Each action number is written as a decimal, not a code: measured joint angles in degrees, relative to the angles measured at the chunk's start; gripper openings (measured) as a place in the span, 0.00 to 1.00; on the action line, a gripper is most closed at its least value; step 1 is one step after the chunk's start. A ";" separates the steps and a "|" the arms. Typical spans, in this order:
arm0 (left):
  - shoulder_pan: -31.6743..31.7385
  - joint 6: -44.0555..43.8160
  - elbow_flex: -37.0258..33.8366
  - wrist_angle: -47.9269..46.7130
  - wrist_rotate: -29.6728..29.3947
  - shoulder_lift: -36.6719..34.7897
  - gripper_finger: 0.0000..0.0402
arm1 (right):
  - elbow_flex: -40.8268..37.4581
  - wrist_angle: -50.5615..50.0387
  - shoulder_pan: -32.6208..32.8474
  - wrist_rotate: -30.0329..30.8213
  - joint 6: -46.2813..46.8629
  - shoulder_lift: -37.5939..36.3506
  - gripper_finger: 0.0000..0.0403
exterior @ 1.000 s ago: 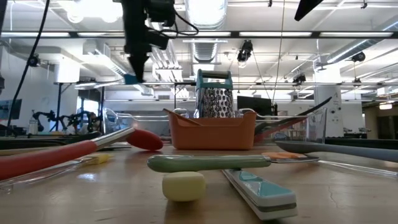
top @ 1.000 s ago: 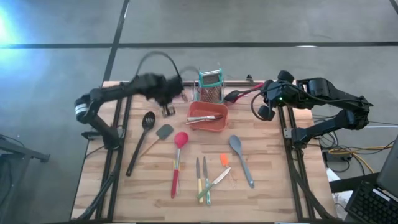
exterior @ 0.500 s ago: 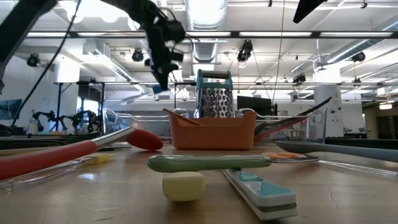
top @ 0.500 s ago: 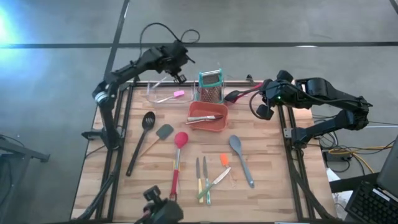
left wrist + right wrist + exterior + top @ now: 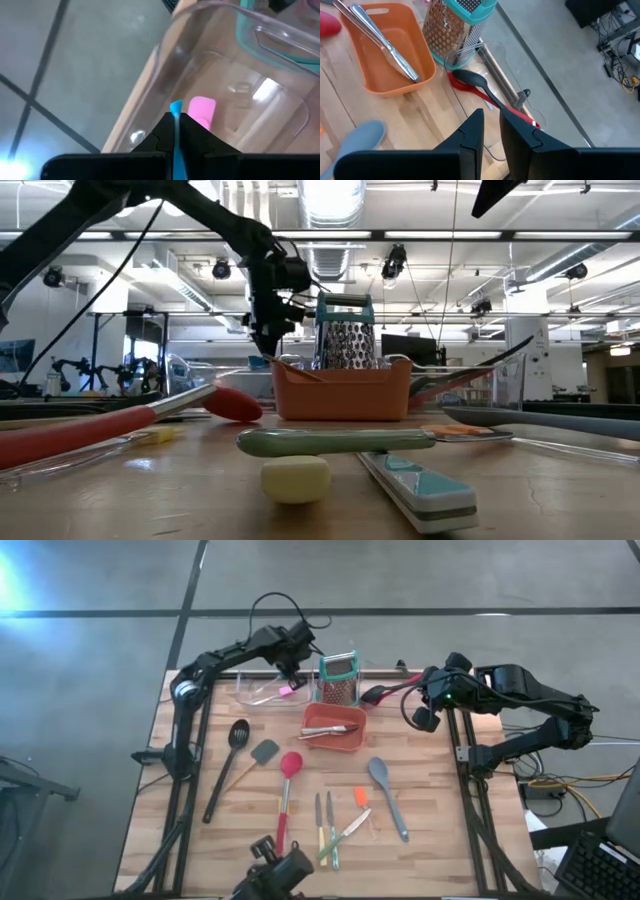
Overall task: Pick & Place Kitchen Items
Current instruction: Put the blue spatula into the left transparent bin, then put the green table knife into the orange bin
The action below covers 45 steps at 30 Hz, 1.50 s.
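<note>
My left gripper (image 5: 290, 665) hangs at the table's far edge over a clear container (image 5: 250, 690), shut on a thin blue scraper (image 5: 176, 107). A pink scraper (image 5: 202, 110) lies on that container's bottom. My right gripper (image 5: 425, 705) waits high at the far right; its fingers (image 5: 492, 117) stand slightly apart with nothing between them. Below it a black spoon lies slanted over a red utensil next to the grater (image 5: 339, 680). More utensils lie flat on the wood: a black slotted spoon (image 5: 225, 765), a red spoon (image 5: 287, 795), a grey-blue spoon (image 5: 387, 795). My left gripper pinches the blue scraper between its two fingers. Only the scraper's thin edge shows, and its free end (image 5: 176, 105) sticks out a little past the fingertips. The fingers slant steeply down. The scraper is lifted clear, above the clear container.
A red-orange bin (image 5: 345, 745) holding metal cutlery (image 5: 325, 728) stands mid-table in front of the grater. A grey spatula (image 5: 262, 753), an orange scraper (image 5: 359, 797) and knives (image 5: 330, 830) lie nearer the front. A dark object (image 5: 275, 875) shows at the near edge.
My left gripper, still shut on the blue scraper, has swung toward the table's far edge and to the right, and has sunk until it hangs over the clear container. The dark object has come into view at the near edge.
</note>
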 joint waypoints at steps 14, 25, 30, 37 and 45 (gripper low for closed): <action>-0.03 0.25 -9.55 4.77 5.06 1.19 0.03 | 0.00 -0.33 -0.05 0.00 0.48 0.00 0.14; 0.13 2.75 -13.92 10.28 4.90 0.95 0.10 | 0.00 -0.44 -0.05 -0.02 0.48 0.00 0.15; 0.13 3.35 -13.56 10.02 4.73 0.94 0.24 | 0.00 -0.44 -0.05 -0.11 0.48 0.00 0.17; 0.17 4.41 -9.82 1.96 3.98 0.75 0.36 | 0.00 -0.43 -0.05 -0.11 0.48 0.00 0.19; 0.12 4.33 1.78 -13.11 4.13 -1.23 0.41 | 0.00 -0.41 -0.05 -0.11 0.47 0.00 0.18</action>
